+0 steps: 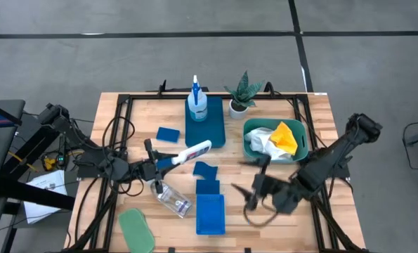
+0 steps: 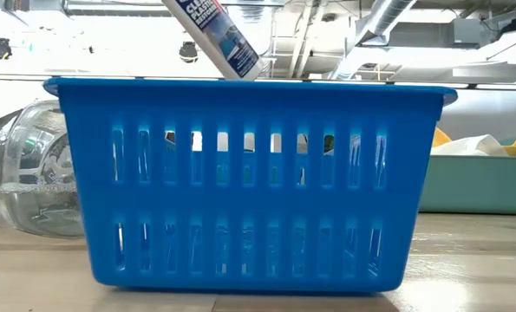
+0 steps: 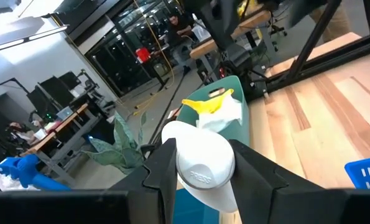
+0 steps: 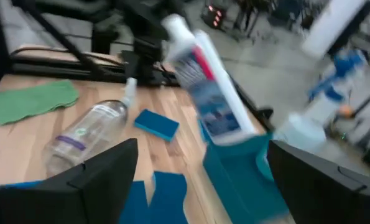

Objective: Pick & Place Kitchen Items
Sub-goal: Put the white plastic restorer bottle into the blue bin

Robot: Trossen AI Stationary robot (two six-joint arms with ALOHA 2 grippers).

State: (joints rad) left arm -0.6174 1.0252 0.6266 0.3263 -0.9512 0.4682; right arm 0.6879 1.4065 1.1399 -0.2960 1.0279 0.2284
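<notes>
Pale striped wooden tabletop in a black frame. White plastic bottle with a blue and red label. Clear plastic bottle, pale label. Clear spray bottle, blue trigger, on a blue flat tray. Slotted blue basket. Blue square sponges. Green cloth. Teal tub with yellow cloth and white cloth. Green potted plant, white pot.

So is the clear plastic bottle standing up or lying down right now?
Lying down. The clear plastic bottle rests on its side on the table, cap end toward the left tool, which grips the white blue-labelled bottle.
</notes>
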